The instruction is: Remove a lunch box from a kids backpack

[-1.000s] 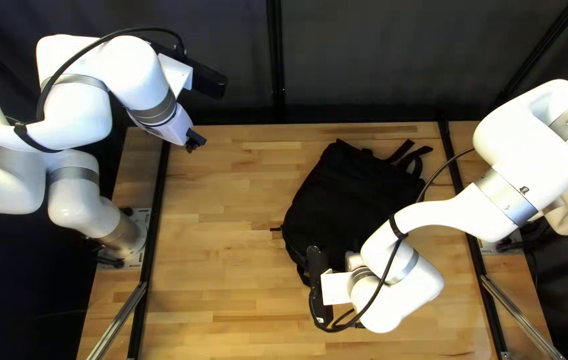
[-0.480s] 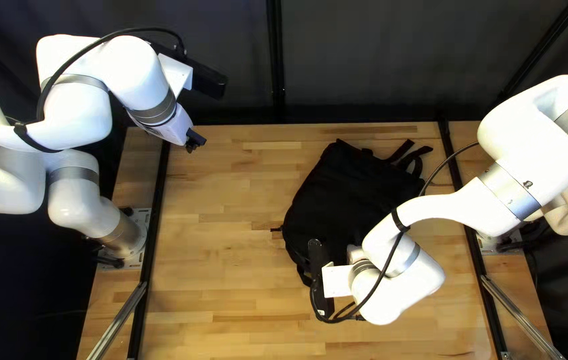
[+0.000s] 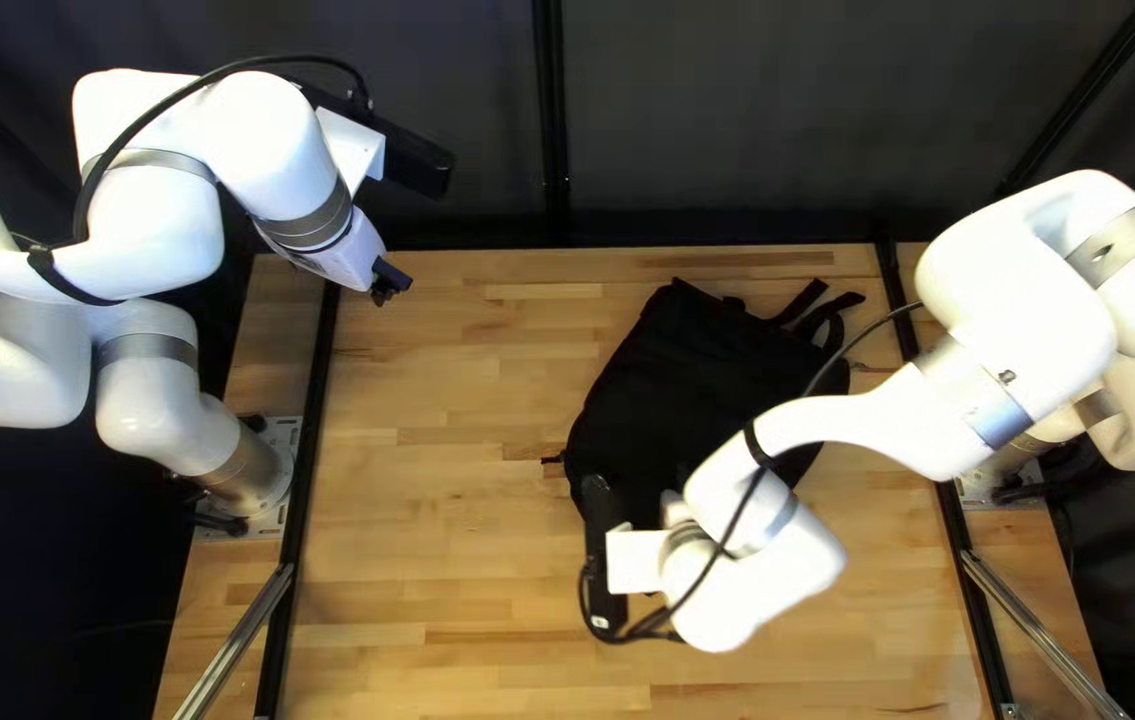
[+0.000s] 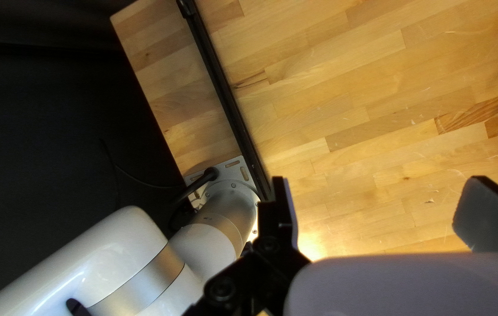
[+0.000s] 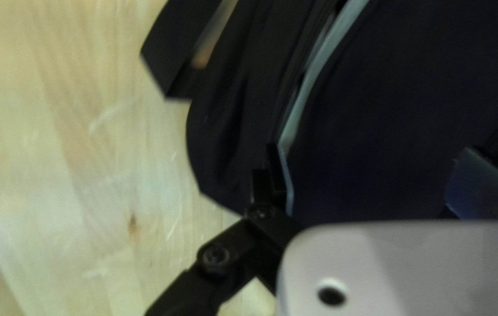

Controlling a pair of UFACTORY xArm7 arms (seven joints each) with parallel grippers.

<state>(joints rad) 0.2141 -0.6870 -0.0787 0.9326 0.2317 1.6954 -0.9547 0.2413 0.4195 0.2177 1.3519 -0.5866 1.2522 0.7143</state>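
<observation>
In the top left view, the black backpack (image 3: 694, 367) lies right of the middle on the wooden table (image 3: 447, 534). The right arm (image 3: 781, 560) hides its low end and the tips of the right gripper (image 3: 674, 511). The left gripper (image 3: 389, 280) is at the upper left, well apart from the bag.

The left wrist view shows that gripper's fingers (image 4: 285, 213) spread wide, holding nothing.

The right wrist view shows fingers (image 5: 288, 181) spread wide over the bag, one near a pale strip (image 5: 319, 67) that the top left view doesn't show. I can't tell if they touch.
</observation>
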